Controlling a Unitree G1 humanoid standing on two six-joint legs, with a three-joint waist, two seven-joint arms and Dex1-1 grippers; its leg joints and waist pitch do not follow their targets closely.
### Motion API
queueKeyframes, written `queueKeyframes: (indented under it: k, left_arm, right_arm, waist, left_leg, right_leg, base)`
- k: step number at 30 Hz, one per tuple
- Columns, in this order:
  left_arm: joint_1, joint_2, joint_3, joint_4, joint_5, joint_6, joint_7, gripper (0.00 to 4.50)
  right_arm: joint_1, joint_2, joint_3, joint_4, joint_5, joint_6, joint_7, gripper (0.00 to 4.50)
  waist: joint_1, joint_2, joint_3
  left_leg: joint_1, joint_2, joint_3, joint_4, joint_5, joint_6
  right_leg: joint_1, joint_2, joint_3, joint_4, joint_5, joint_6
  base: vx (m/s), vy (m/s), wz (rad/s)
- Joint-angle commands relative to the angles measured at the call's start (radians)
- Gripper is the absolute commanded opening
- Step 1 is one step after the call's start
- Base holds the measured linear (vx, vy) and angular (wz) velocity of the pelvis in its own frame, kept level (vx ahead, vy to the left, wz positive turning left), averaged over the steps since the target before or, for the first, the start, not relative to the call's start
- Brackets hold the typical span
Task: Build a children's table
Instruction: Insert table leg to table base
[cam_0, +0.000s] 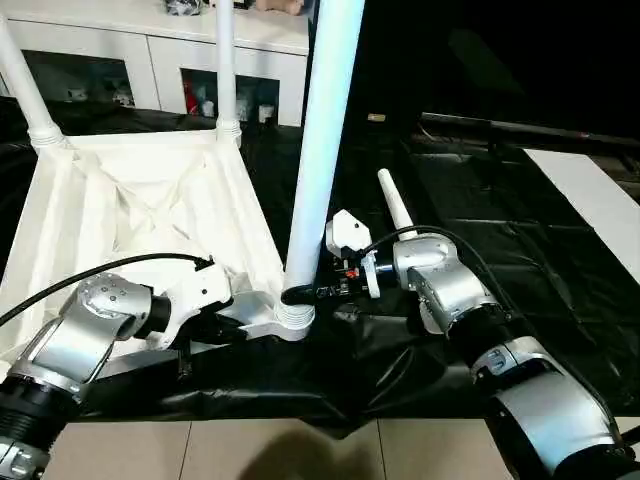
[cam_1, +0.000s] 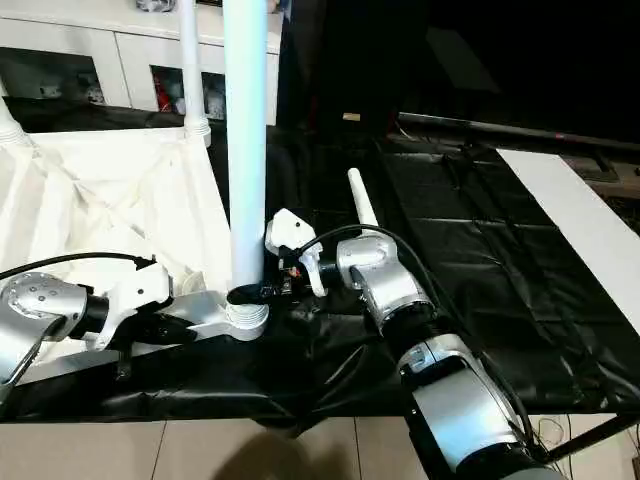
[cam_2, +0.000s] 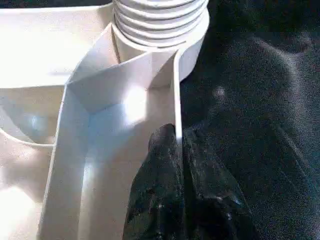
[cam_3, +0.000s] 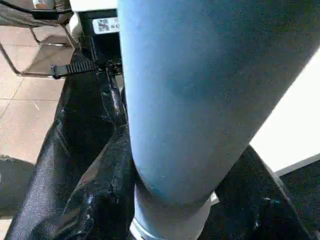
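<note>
**Children's table: third leg at its socket, one leg left on the sheet**

The children's table tabletop (cam_0: 130, 220) is seen lying upside down on the black sheet (cam_0: 520, 250), ribbed underside up, at the robot's left. Two legs (cam_0: 226, 60) are already stood upright in the far corner sockets. A third leg (cam_0: 318, 150) is held upright in the near corner socket (cam_0: 290, 322), just in front of the robot; whether it is fully seated cannot be told, though its ridged collar appears to sit at the socket's rim. A fourth leg (cam_0: 396, 205) is left lying on the sheet beyond the right arm, so roughly one fitting is judged to remain, along with turning the table over.

The right gripper (cam_0: 305, 294) is closed around the base of the third leg, its black fingers (cam_3: 90, 210) pressed to either side of the tube. The left gripper (cam_2: 180, 150) is clamped on the tabletop's thin edge wall beside the near socket, jaws together on the rim, steadying it
</note>
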Motion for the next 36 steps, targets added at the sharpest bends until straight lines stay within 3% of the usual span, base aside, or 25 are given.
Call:
queueKeyframes:
  k: [1,3,6,8,9,11,13,14,15,17,18,20,21,31,36]
  left_arm:
    - [-0.024,-0.022,-0.01,-0.055,-0.035,-0.046,-0.039,0.0]
    - [-0.027,-0.017,-0.012,-0.047,-0.031,-0.047,-0.044,0.0]
    - [-0.042,-0.024,-0.009,-0.022,-0.013,-0.033,-0.012,0.0]
    - [-0.062,-0.061,0.008,0.022,0.002,-0.005,0.061,0.0]
    - [-0.078,-0.097,0.026,0.064,0.008,0.014,0.126,0.0]
    - [-0.105,-0.144,0.042,0.127,0.036,0.055,0.236,0.0]
    - [-0.118,-0.167,0.048,0.153,0.052,0.077,0.293,0.0]
    - [-0.135,-0.207,0.066,0.178,0.063,0.136,0.372,0.0]
    - [-0.144,-0.236,0.082,0.183,0.064,0.186,0.419,0.0]
    - [-0.152,-0.267,0.091,0.177,0.072,0.241,0.468,0.0]
    - [-0.16,-0.313,0.097,0.152,0.086,0.316,0.527,0.0]
    - [-0.164,-0.344,0.094,0.129,0.096,0.36,0.559,0.0]
    - [-0.166,-0.36,0.088,0.112,0.103,0.38,0.57,0.0]
    - [-0.162,-0.351,0.068,0.086,0.102,0.395,0.57,0.0]
    - [-0.156,-0.345,0.069,0.066,0.1,0.395,0.568,0.0]
  right_arm:
    - [0.126,-0.011,0.17,0.131,-0.176,0.05,0.02,1.84]
    - [0.134,-0.007,0.17,0.132,-0.177,0.05,0.013,1.84]
    - [0.125,0.014,0.143,0.167,-0.175,0.049,-0.079,1.84]
    - [0.103,0.043,0.094,0.222,-0.166,0.059,-0.248,1.84]
    - [0.085,0.066,0.049,0.265,-0.149,0.079,-0.38,1.84]
    - [0.064,0.09,-0.006,0.315,-0.122,0.111,-0.545,1.84]
    - [0.056,0.101,-0.031,0.334,-0.108,0.128,-0.621,1.84]
    - [0.044,0.115,-0.071,0.358,-0.083,0.153,-0.725,1.84]
    - [0.038,0.123,-0.094,0.369,-0.069,0.162,-0.79,1.84]
    - [0.031,0.135,-0.119,0.381,-0.051,0.169,-0.857,1.84]
    - [0.022,0.154,-0.147,0.397,-0.031,0.173,-0.944,1.84]
    - [0.015,0.172,-0.162,0.411,-0.025,0.168,-0.993,1.84]
    - [0.008,0.185,-0.178,0.42,-0.016,0.168,-1.02,1.84]
    - [-0.014,0.214,-0.195,0.44,-0.028,0.177,-1.028,1.84]
    - [-0.026,0.217,-0.196,0.443,-0.042,0.132,-1.003,1.84]
  waist:
    - [-0.004,0.032,-0.013]
    - [-0.003,0.032,-0.014]
    - [-0.004,0.031,-0.011]
    - [-0.005,0.031,-0.004]
    - [-0.005,0.03,0.002]
    - [-0.013,0.03,0.005]
    - [-0.015,0.029,0.003]
    - [-0.021,0.031,0.003]
    - [-0.024,0.037,-0.004]
    - [-0.029,0.035,-0.003]
    - [-0.028,0.038,-0.001]
    - [-0.028,0.037,-0.002]
    - [-0.03,0.035,0.0]
    - [-0.029,0.031,0.0]
    - [-0.03,0.034,0.002]
  left_leg:
    - [-0.014,0.04,-0.006,-0.076,-0.231,0.006]
    - [-0.015,0.039,-0.005,-0.076,-0.207,0.009]
    - [-0.014,0.037,-0.004,-0.078,-0.223,0.008]
    - [-0.01,0.036,-0.005,-0.08,-0.269,-0.002]
    - [0.002,0.033,-0.01,-0.082,-0.339,-0.019]
    - [0.008,0.028,-0.017,-0.079,-0.391,-0.036]
    - [0.008,0.025,-0.024,-0.079,-0.41,-0.036]
    - [0.006,0.026,-0.028,-0.082,-0.428,-0.033]
    - [0.01,0.029,-0.032,-0.084,-0.446,-0.033]
    - [0.0,0.033,-0.034,-0.09,-0.441,-0.035]
    - [0.006,0.033,-0.033,-0.091,-0.466,-0.036]
    - [0.014,0.032,-0.033,-0.09,-0.488,-0.034]
    - [0.003,0.031,-0.034,-0.094,-0.493,-0.026]
    - [0.004,0.028,-0.032,-0.096,-0.493,-0.012]
    - [0.005,0.03,-0.032,-0.098,-0.5,-0.015]
  right_leg:
    - [0.016,-0.091,0.075,-0.097,-0.279,-0.148]
    - [0.018,-0.089,0.074,-0.091,-0.23,-0.16]
    - [0.018,-0.089,0.075,-0.094,-0.25,-0.159]
    - [0.011,-0.092,0.077,-0.104,-0.351,-0.139]
    - [0.002,-0.096,0.075,-0.121,-0.519,-0.094]
    - [-0.006,-0.099,0.068,-0.137,-0.662,-0.037]
    - [-0.005,-0.102,0.06,-0.147,-0.711,-0.006]
    - [-0.005,-0.102,0.055,-0.152,-0.715,0.002]
    - [-0.002,-0.103,0.047,-0.154,-0.661,-0.011]
    - [0.004,-0.1,0.045,-0.147,-0.601,-0.026]
    - [-0.003,-0.098,0.043,-0.15,-0.588,-0.029]
    - [-0.008,-0.099,0.043,-0.151,-0.563,-0.038]
    - [-0.003,-0.099,0.041,-0.153,-0.561,-0.03]
    - [-0.011,-0.103,0.048,-0.161,-0.562,-0.019]
    - [-0.014,-0.101,0.048,-0.159,-0.546,-0.026]
  base:
    - [0.0,0.0,0.0]
    - [0.0,0.0,0.0]
    - [0.0,0.0,0.0]
    - [0.0,0.0,0.0]
    - [0.0,0.0,0.0]
    - [-0.082,-0.01,-0.04]
    - [-0.089,0.009,-0.11]
    - [-0.082,0.015,-0.11]
    - [-0.069,0.027,-0.08]
    - [-0.059,0.038,-0.09]
    - [0.0,0.0,0.0]
    - [0.0,0.0,0.0]
    - [0.0,0.0,0.0]
    - [0.0,0.0,0.0]
    - [0.0,0.0,0.0]
